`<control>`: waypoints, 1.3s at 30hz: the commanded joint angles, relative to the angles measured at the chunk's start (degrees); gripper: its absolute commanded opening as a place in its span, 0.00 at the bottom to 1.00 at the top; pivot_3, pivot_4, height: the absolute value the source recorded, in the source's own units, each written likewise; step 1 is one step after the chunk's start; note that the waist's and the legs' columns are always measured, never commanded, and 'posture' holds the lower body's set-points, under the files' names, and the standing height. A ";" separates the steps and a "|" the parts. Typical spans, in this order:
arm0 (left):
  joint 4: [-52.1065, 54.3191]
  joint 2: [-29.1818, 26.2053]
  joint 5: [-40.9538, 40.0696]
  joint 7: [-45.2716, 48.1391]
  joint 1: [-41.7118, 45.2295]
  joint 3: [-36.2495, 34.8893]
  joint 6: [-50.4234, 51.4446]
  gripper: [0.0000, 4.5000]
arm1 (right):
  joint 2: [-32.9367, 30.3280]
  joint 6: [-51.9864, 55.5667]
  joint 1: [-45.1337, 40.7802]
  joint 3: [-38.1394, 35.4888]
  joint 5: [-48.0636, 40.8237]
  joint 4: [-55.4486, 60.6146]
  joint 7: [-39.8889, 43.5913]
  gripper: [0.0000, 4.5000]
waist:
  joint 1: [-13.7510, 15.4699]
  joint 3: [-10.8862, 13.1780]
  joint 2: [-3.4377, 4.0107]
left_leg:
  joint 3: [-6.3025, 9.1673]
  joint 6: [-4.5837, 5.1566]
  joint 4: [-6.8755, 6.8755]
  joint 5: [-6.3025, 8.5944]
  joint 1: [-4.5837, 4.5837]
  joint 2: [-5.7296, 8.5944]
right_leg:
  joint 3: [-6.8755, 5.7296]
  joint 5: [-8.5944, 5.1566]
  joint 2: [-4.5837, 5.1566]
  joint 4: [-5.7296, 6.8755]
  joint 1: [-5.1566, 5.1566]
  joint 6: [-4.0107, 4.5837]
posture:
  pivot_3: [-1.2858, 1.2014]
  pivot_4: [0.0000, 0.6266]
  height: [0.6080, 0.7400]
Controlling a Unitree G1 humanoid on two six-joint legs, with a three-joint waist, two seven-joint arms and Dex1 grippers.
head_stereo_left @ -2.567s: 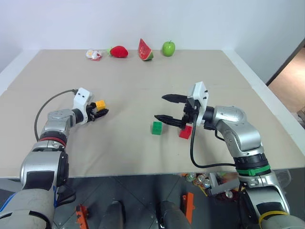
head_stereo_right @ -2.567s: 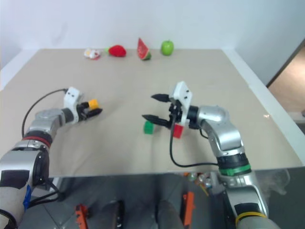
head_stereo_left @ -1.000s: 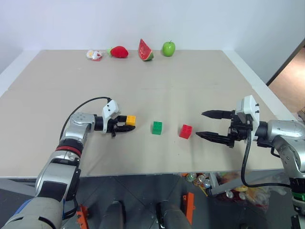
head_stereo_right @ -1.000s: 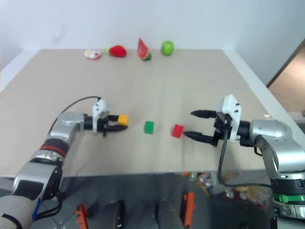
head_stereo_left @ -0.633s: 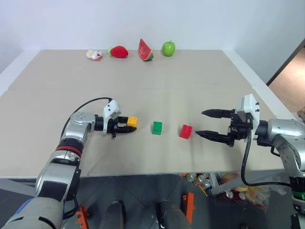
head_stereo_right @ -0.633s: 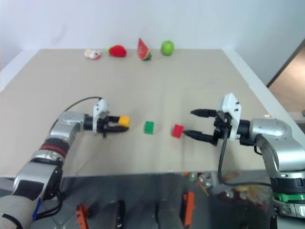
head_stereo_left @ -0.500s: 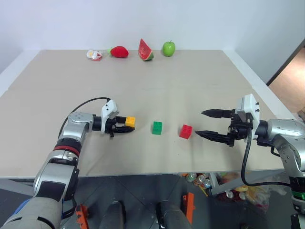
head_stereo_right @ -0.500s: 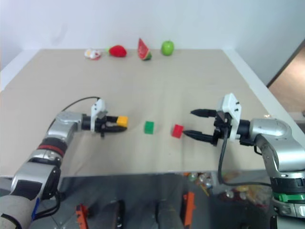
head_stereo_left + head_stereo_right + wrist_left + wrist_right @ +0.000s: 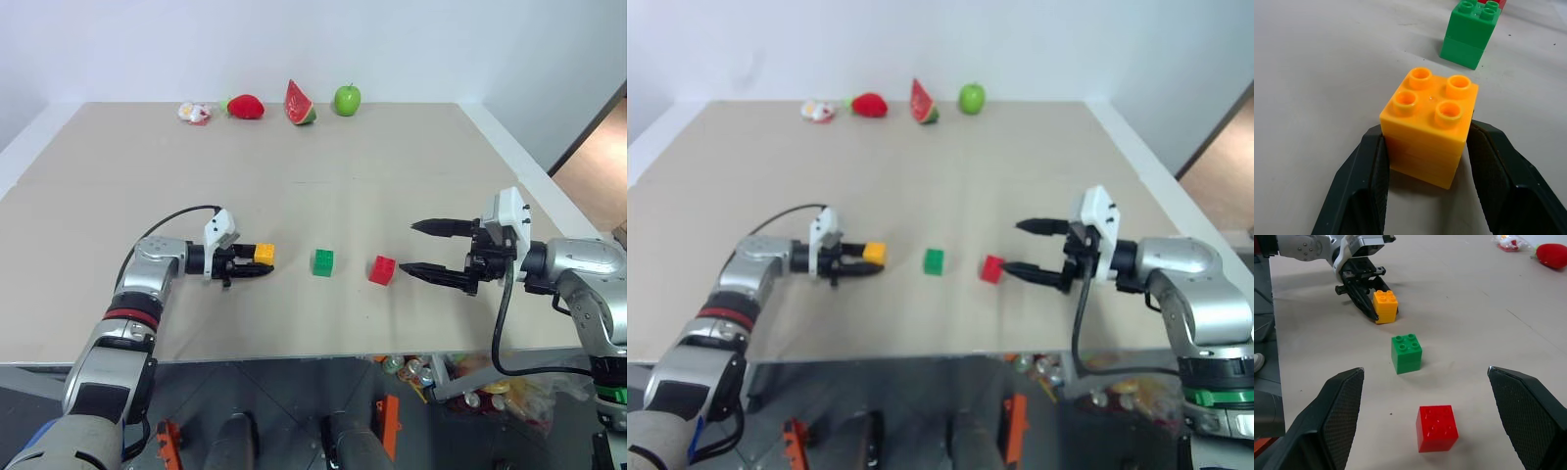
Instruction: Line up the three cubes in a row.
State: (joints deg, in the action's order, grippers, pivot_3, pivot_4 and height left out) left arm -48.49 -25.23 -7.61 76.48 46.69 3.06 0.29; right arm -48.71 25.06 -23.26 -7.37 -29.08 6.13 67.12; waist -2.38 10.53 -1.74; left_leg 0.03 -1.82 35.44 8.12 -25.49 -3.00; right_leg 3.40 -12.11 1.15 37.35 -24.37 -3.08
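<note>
- Where the head views give the whole beige worktop (image 9: 411,166), they lay out the yellow-orange cube (image 9: 264,254), the green cube (image 9: 322,261) and the red cube (image 9: 382,269) from the robot's left to its right, with gaps between them, near the front edge.
- Along the far edge those same views carry a toy strawberry (image 9: 244,106), a watermelon slice (image 9: 298,103), a green apple (image 9: 346,98) and a small white-and-red item (image 9: 194,113) too small to identify.
- Seen close in the left wrist view, the yellow-orange cube sits studs-up with the two black fingers (image 9: 1364,181) pressed against its opposite sides, a contact the head views cannot resolve; the green cube shows just beyond it with a sliver of red behind.
- From the right wrist view the three cubes recede in order, red nearest, then green, then yellow-orange, and the other arm's fingers are seen flanking the yellow-orange one low on the worktop.
- Left end effector (image 9: 250,262): clamped on the yellow-orange cube, forearm stretched low over the worktop and pointing toward the robot's right, at the green cube.
- Right end effector (image 9: 431,250): fingers spread wide apart and empty, pointing toward the robot's left, its tips just beside the red cube without touching it.
</note>
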 commanded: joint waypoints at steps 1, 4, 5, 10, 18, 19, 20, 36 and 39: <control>0.97 -0.50 0.04 -1.06 -0.16 -0.35 -1.33 0.41 | -0.15 -0.95 -1.43 -0.78 -0.30 -0.09 0.11 0.94 | 0.00 0.00 0.00 | 0.00 0.00 0.00 0.00 0.00 0.00 | 0.01 0.00 0.01 0.00 0.00 0.00 | 0.52 0.24 1.00; -1.49 -0.16 0.64 -2.51 0.85 -0.45 -2.50 0.41 | -0.29 -0.98 -1.54 -0.88 -0.32 -0.22 0.15 0.94 | 0.01 0.00 0.00 | 0.00 0.00 0.00 0.00 0.00 0.00 | 0.00 0.00 0.00 0.00 0.00 0.00 | 0.52 0.24 1.00; -2.28 -0.08 0.80 -2.88 1.24 -0.46 -2.85 0.41 | -0.33 -0.96 -1.54 -0.92 -0.33 -0.22 0.11 0.94 | 0.02 0.00 0.00 | 0.00 0.00 0.00 0.00 0.01 0.00 | 0.00 0.00 -0.01 0.00 0.00 0.00 | 0.52 0.24 1.00; -3.89 0.12 0.54 -2.58 2.42 -0.51 -2.82 0.41 | -0.51 -0.80 -1.33 -1.17 -0.42 0.01 -0.04 0.94 | 0.01 0.00 0.00 | 0.01 0.02 0.04 -0.01 0.07 0.00 | 0.00 0.09 -0.01 0.00 0.04 0.02 | 0.52 0.24 1.00; 2.97 -1.97 -0.94 0.30 0.11 -0.52 2.89 0.95 | -0.92 -0.77 -1.54 -1.40 -0.46 -0.38 0.24 0.94 | -0.06 0.00 0.00 | 0.00 0.04 0.06 -0.03 0.08 0.01 | 0.04 0.15 -0.01 0.00 0.04 0.01 | 0.52 0.24 1.00; 4.69 -2.81 -1.38 0.96 -0.60 -0.66 4.41 0.95 | -0.96 -0.79 -1.69 -1.33 -0.44 -0.52 0.36 0.94 | -0.11 0.00 0.00 | 0.00 0.04 0.05 -0.03 0.08 0.01 | 0.05 0.15 -0.01 0.00 0.03 0.01 | 0.52 0.24 1.00; 7.30 -4.31 -1.86 1.57 -1.86 -0.93 6.39 0.95 | -1.02 -0.86 -1.93 -1.18 -0.40 -0.75 0.60 0.94 | -0.14 0.00 0.00 | 0.00 0.04 0.03 -0.03 0.08 0.00 | 0.06 0.13 -0.01 0.00 0.03 -0.01 | 0.52 0.24 1.00; 47.55 -18.88 -20.93 -10.89 -29.85 -22.94 37.26 0.95 | -1.48 -2.56 1.29 -2.58 1.42 -5.85 -0.17 0.94 | 0.26 0.00 0.01 | -0.18 0.00 -0.08 0.01 0.16 -0.21 | -0.20 -0.04 0.22 -0.05 0.03 0.20 | 0.52 0.24 1.00; 50.96 -17.90 -23.43 -13.78 -33.64 -25.32 39.08 0.95 | -1.88 -3.29 5.02 -4.00 2.04 -6.83 -1.26 0.94 | 0.32 0.00 0.00 | -0.26 -0.01 -0.06 0.02 0.15 -0.19 | -0.17 -0.04 0.25 -0.09 0.05 0.19 | 0.52 0.24 1.00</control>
State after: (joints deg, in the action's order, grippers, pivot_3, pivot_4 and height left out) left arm -0.55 -43.47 -29.30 64.33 14.22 -20.05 38.71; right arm -49.67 22.61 -18.70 -8.19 -26.98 -0.72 66.70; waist -2.06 10.53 -1.73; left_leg -0.28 -1.84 35.38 8.14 -25.33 -3.20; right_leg 3.24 -12.15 1.40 37.26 -24.33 -2.89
